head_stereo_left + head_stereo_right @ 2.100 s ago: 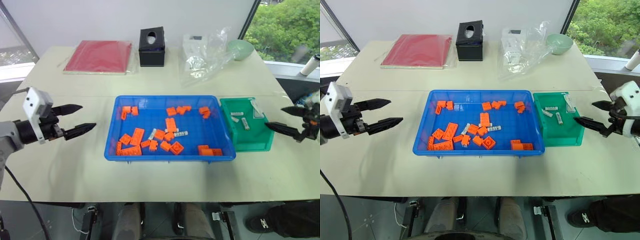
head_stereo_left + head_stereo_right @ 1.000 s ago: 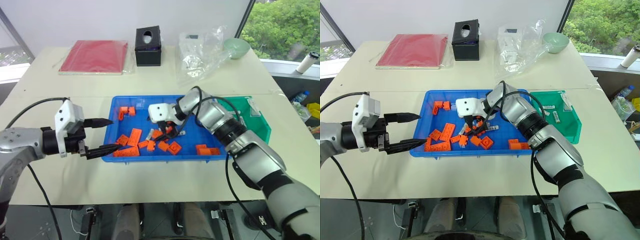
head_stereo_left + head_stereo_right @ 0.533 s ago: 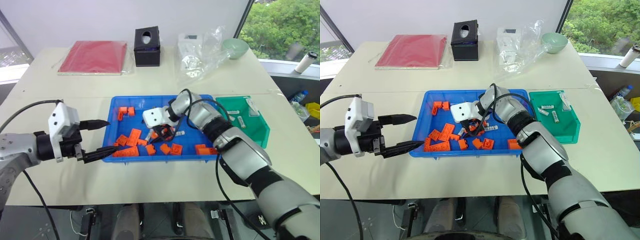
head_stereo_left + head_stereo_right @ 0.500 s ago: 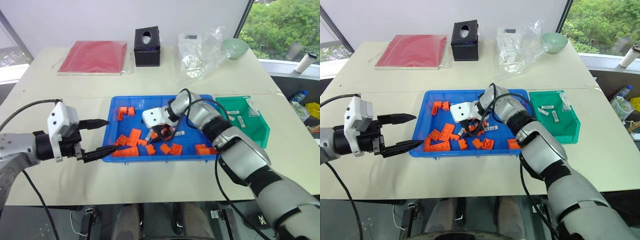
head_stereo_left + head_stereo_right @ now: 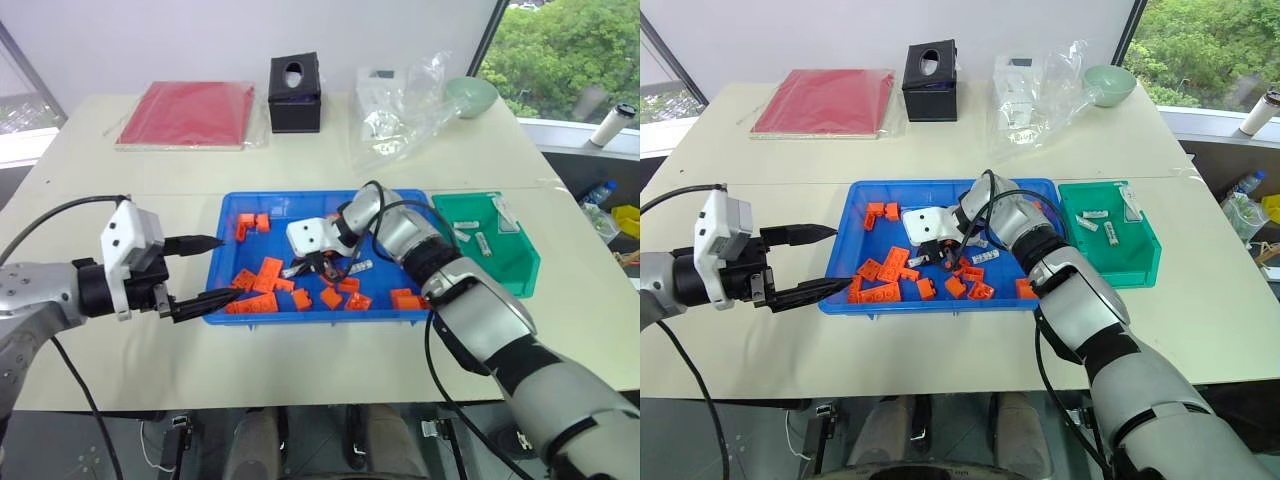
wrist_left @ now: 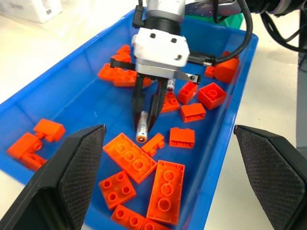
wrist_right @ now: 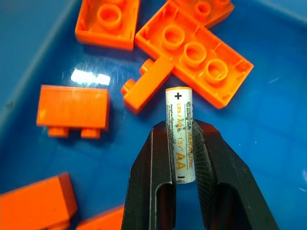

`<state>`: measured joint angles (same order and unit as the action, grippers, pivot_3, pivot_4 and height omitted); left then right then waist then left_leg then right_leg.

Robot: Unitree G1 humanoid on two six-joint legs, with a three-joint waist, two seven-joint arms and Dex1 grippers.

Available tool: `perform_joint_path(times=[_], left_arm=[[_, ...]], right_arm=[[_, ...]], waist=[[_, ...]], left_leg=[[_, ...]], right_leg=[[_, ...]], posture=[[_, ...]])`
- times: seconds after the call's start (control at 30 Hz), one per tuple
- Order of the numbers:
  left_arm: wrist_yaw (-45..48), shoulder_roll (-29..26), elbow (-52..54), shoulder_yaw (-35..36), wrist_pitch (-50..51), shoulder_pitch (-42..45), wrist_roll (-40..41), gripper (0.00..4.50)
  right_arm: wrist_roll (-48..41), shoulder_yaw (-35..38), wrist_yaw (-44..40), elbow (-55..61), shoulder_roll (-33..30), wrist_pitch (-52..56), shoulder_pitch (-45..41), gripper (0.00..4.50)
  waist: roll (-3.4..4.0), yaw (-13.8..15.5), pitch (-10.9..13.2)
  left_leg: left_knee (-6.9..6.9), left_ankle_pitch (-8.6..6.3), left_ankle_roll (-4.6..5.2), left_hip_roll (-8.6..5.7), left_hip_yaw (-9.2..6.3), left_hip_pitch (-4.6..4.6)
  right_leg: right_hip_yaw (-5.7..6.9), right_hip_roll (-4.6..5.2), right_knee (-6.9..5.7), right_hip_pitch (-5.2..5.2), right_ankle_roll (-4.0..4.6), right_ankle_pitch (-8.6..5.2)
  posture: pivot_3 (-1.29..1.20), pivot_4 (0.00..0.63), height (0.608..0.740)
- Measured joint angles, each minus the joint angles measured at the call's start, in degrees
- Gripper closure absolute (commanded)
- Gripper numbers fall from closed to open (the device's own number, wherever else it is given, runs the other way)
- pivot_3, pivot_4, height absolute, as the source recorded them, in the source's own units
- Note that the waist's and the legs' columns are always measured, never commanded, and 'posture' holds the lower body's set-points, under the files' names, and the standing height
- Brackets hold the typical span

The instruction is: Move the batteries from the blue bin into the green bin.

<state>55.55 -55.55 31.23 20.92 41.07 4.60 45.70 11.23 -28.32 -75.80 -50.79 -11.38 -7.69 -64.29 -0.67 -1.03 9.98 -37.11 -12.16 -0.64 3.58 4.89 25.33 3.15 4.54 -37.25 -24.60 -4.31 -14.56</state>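
1. Batteries: 1 AA battery [image 7: 181, 140] sits clamped between the 2 black fingers of the right gripper [image 7: 181, 143], its plus end pointing away from the wrist and sticking out past the fingertips.
2. That battery hangs low inside the blue bin [image 5: 400, 312], near its middle, just beside a small narrow orange brick [image 7: 149, 81] and a long studded orange brick [image 7: 197, 53].
3. A 2nd battery [image 5: 361, 267] lies loose on the blue floor, just to the right of the right gripper.
4. The green bin [image 5: 520, 283] touches the blue bin's right end and holds at least 3 batteries [image 5: 1111, 232]; an exact count I cannot tell.
5. Orange bricks [image 5: 262, 279] are scattered over the blue bin, roughly 20, too overlapped to count exactly.
6. The left gripper [image 5: 205, 270] hovers at the blue bin's left edge with its 2 fingers spread wide and nothing between them.
7. At the counter's [image 5: 120, 190] far side are 1 red folder [image 5: 190, 113], 1 black tissue box [image 5: 295, 80], 1 clear plastic bag [image 5: 400, 105] and 1 pale green bowl [image 5: 472, 95].
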Motion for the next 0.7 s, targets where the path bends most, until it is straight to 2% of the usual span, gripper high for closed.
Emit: perform_joint_path(times=[0.17,0.37,0.43,0.5,0.7], left_arm=[[1.16,0.15,-2.30,-2.84,-0.34,2.59,-0.16,0.00],[2.78,1.23,-5.72,-7.25,-1.67,6.44,-1.07,0.00],[3.45,1.43,-6.72,-8.44,-2.03,7.59,-1.51,0.00],[4.60,2.03,-8.31,-10.27,-2.81,9.53,-2.11,0.00],[6.61,3.87,-11.88,-13.85,-4.24,13.73,-4.10,0.00]], right_arm=[[-4.42,8.55,5.82,18.80,-3.42,17.93,4.30,4.48],[-9.70,25.78,14.69,49.45,-17.60,50.66,10.05,4.48],[-10.39,29.41,15.98,54.76,-22.45,57.34,13.25,4.48],[-10.92,33.29,17.34,60.55,-29.45,63.57,20.11,4.48],[-12.24,40.96,21.48,67.39,-36.84,70.90,34.22,4.48]], waist=[[0.06,0.31,0.04],[0.02,1.28,0.02],[0.02,1.36,0.02],[0.02,1.79,0.02],[0.06,1.06,0.04]], left_leg=[[-0.01,0.01,-0.02,-0.01,-0.02,0.07],[-0.02,0.00,0.00,-0.07,-0.01,0.06],[0.00,0.00,0.00,-0.07,-0.01,0.04],[0.00,-0.01,0.01,-0.08,-0.01,0.05],[0.00,0.00,0.03,-0.04,0.04,0.03]], right_leg=[[0.00,0.03,-0.03,-0.05,0.00,0.00],[0.03,0.09,0.06,-0.02,0.02,-0.01],[0.03,0.07,0.06,-0.02,0.16,-0.09],[0.03,0.07,0.08,-0.02,0.19,-0.11],[-0.01,0.01,0.07,-0.05,0.17,-0.09]], posture=[[0.00,0.150,0.736],[0.00,0.150,0.736],[0.00,0.150,0.736],[0.00,0.150,0.736],[0.00,0.150,0.736]])
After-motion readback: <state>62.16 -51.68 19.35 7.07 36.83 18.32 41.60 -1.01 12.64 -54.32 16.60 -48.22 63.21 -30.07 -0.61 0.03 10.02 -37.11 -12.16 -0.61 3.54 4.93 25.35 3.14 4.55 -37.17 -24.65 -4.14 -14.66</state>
